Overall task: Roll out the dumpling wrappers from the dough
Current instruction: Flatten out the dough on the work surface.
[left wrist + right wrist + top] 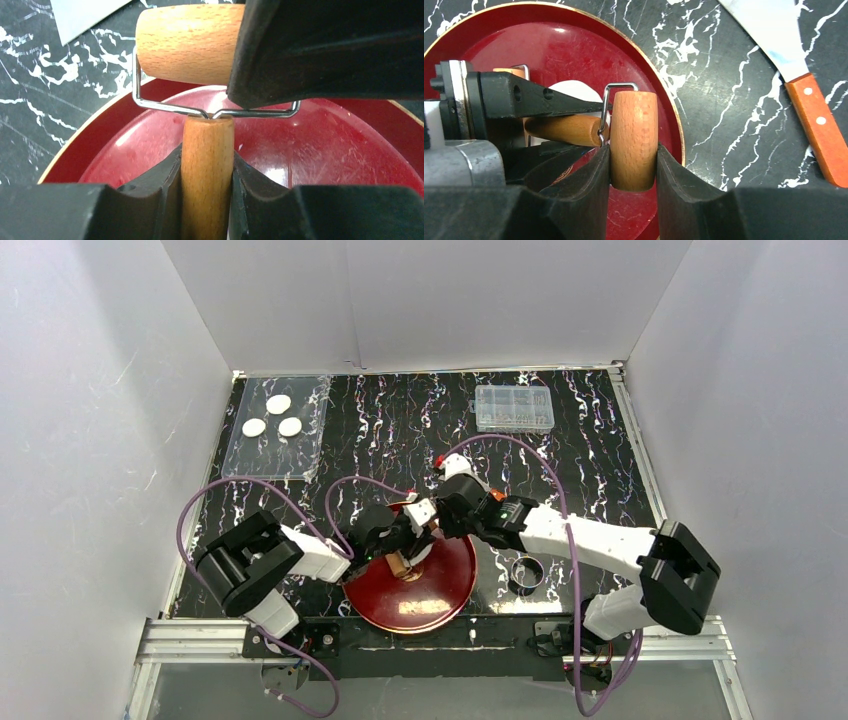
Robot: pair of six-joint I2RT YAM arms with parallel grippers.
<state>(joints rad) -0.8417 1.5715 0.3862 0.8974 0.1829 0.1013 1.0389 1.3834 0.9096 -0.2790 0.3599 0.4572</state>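
A small wooden roller hangs over the red plate (445,590). My left gripper (207,165) is shut on the roller's handle (207,180). My right gripper (633,165) is shut on the roller's barrel (633,132), which also shows in the left wrist view (185,42). The two grippers meet above the plate's far part in the top view, left (403,558) and right (428,520). A piece of white dough (571,91) lies on the plate (574,45), mostly hidden behind the left gripper's fingers. Three round white wrappers (270,415) lie on a clear tray (275,455) at the far left.
A clear plastic box (514,407) stands at the far right. A metal ring cutter (527,572) lies right of the plate. A scraper with an orange handle (819,125) and a pale blade (769,25) lies on the black marbled table beside the plate.
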